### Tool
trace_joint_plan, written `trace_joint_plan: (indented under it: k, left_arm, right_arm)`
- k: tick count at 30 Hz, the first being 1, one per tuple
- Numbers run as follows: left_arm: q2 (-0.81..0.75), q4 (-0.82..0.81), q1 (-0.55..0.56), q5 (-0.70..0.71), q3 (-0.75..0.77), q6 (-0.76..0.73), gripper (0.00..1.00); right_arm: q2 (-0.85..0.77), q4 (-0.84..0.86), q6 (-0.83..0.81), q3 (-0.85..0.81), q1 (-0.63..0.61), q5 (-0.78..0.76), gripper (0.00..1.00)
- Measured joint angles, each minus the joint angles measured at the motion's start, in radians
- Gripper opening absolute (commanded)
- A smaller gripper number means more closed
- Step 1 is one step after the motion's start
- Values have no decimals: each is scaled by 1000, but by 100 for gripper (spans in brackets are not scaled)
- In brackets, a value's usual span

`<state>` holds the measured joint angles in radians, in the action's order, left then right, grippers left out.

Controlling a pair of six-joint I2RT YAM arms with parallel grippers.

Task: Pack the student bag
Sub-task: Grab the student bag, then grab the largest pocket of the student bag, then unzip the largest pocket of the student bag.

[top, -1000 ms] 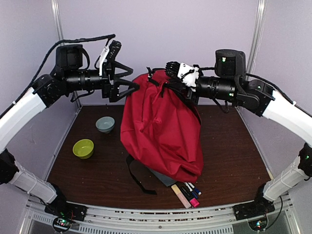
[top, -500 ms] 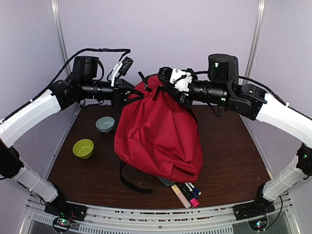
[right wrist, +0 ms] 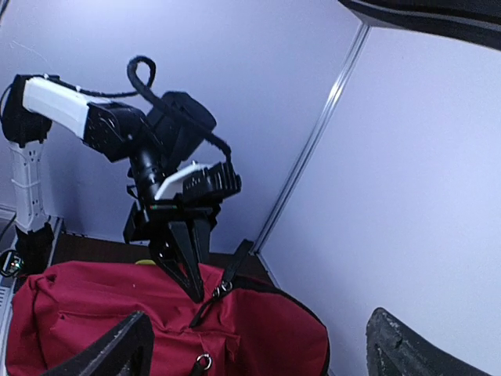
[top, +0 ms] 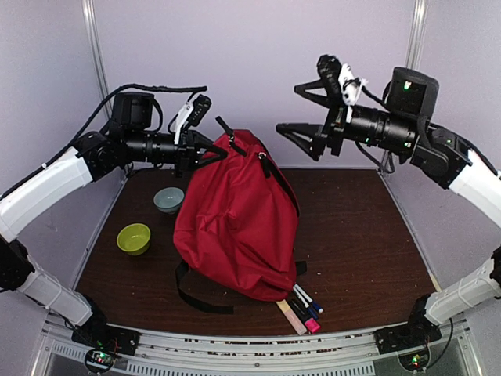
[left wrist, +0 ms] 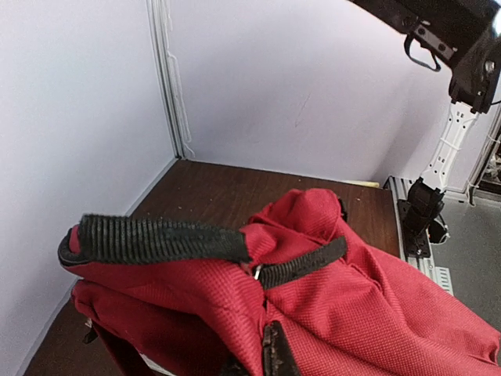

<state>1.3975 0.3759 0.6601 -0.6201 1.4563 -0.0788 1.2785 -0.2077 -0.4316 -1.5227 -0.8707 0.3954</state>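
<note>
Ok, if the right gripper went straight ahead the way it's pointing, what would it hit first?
Probably the top of the red backpack, close to where the left gripper pinches it; depth is unclear.

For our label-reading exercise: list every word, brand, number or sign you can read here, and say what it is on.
No text can be read.
The red backpack: no label or logo shows.
The pens at its near edge: any print is too small to read.
The green bowl and grey bowl: plain.

My brown counter (top: 368, 235) bears the student bag (top: 235, 219), a green bowl (top: 134, 238) and grey-blue bowl (top: 168, 200) (both to its left), and markers (top: 304, 307) at its near side.
</note>
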Motion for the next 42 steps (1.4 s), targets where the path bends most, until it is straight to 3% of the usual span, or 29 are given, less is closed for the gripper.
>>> trace_joint_plan:
  k: [5,7,13,18,22,24,29,30,37,42]
  left_arm:
    - [0,9,4,-18,48,-68,0]
    - [0,16,7,-21,60,-88,0]
    - [0,32,11,-24,63,-130,0]
    - [4,46,17,-24,75,-153,0]
    - [10,51,18,-24,81,-168,0]
    - [18,55,19,-24,89,-174,0]
    - [24,56,21,-24,90,-181,0]
    - [24,58,21,-24,91,-182,0]
    - [24,68,21,-21,91,-198,0]
    - [24,53,29,-29,91,-216,0]
  right_arm:
    - [91,5,153,-197,18,135,66]
    - [162,-1,214,-288,24,167,61]
    - [340,-4,396,-405,55,219,58]
    - [460,-3,520,-446,56,233,68]
    - [505,4,592,-451,54,260,69]
    - [525,0,604,-462,48,282,59]
    - [553,-26,622,-499,39,318,6]
    - [553,-27,623,-501,39,325,0]
    - [519,21,679,-446,60,364,0]
    - [448,80,756,-345,126,290,0]
